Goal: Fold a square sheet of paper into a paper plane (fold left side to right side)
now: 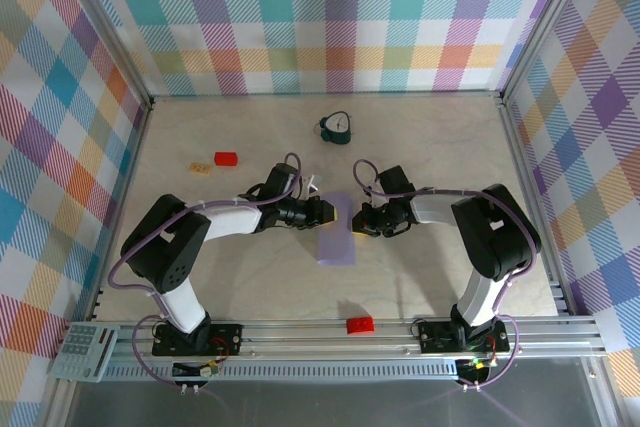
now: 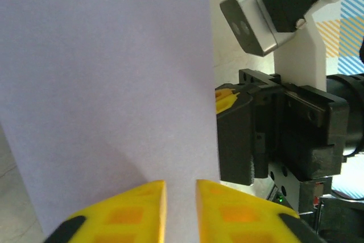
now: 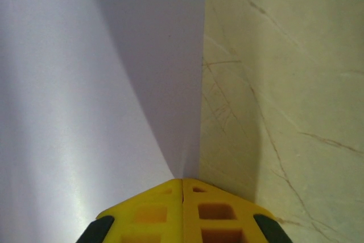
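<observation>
Flanked the paper [image 1: 337, 242], lying on the bench [image 1: 250, 287] as a narrow strip, likely to hold its left-to-right fold flat: left fingers [image 2: 136, 214] parted by a slit above it, right fingers [image 3: 153, 214] clenched at its edge, grasp there impossible to tell.

No legible text, labels or numbers anywhere; clock [image 1: 338, 128] face markings too small to read.

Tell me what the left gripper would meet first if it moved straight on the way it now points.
The sheet of paper: it lies directly ahead of the fingers of the left gripper. The right gripper sits just beside that line, but depth is unclear.
</observation>
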`<state>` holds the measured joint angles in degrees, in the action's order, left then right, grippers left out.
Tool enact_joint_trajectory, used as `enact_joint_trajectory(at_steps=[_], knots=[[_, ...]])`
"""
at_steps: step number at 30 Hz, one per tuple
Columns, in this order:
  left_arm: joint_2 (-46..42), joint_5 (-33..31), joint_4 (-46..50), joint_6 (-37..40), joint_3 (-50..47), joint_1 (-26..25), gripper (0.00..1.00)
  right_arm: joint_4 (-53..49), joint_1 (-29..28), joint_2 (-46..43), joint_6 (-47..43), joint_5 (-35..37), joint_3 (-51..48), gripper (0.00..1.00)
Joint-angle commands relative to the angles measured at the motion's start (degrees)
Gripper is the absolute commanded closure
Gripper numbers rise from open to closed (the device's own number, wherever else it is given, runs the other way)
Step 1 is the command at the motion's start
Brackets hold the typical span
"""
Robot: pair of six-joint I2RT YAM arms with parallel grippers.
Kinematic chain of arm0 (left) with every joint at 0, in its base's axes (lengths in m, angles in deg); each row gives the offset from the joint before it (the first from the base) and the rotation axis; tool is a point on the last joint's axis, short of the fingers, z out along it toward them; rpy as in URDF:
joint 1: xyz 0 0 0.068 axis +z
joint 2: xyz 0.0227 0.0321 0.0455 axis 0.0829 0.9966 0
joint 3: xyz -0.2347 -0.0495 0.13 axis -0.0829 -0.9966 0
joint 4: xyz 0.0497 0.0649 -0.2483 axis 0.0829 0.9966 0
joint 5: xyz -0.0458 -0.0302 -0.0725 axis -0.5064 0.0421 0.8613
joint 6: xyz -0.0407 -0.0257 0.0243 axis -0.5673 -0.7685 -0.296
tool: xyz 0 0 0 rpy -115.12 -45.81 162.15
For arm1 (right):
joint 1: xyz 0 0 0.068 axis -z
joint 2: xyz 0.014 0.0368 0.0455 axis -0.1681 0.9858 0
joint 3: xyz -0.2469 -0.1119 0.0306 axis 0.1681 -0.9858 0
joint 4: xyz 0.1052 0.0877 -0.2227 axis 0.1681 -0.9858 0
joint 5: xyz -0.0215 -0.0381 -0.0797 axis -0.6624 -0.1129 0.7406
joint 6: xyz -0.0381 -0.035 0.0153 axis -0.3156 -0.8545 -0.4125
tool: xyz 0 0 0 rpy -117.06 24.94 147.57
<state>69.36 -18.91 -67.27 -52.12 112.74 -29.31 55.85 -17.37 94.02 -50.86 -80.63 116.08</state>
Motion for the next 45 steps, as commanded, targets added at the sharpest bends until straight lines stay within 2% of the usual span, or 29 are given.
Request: enact_joint_trajectory(at_steps=[1, 4, 15, 23, 28, 32, 39, 45], knots=[[0.53, -1.94, 0.49, 1.20, 0.92, -0.48, 0.86, 0.05, -0.46, 1.10, 0.91, 1.06, -1.28, 0.96], [0.42, -3.11, 0.59, 1.24, 0.82, -0.56, 0.91, 1.07, -0.46, 0.76, 1.48, 0.45, -1.12, 0.96], [0.36, -3.37, 0.93, 1.58, 0.70, -0.56, 0.94, 1.83, 0.40, -6.34, 2.50, -0.25, -0.90, 0.89], [0.24, -3.47, 1.03, 1.67, 0.69, -0.56, 0.94, -1.85, 4.01, -12.23, 0.89, -0.99, -2.35, 0.76], [0.20, -3.51, 0.97, 1.70, 0.66, -0.56, 0.94, 7.95, 3.97, -13.17, 5.52, -9.28, -5.47, 0.60], [0.35, -3.47, 0.94, 1.79, 0.68, -0.56, 0.94, 13.41, 2.54, -10.15, 8.85, -12.25, -5.49, 0.52], [0.33, -3.28, 0.89, 1.69, 0.65, -0.56, 0.94, 17.71, 0.40, -4.57, 11.14, -13.50, -3.74, 0.53], [0.39, -3.29, 1.20, 1.84, 0.75, -0.56, 0.94, 18.04, -0.07, -3.17, 11.20, -12.97, -3.14, 0.67]])
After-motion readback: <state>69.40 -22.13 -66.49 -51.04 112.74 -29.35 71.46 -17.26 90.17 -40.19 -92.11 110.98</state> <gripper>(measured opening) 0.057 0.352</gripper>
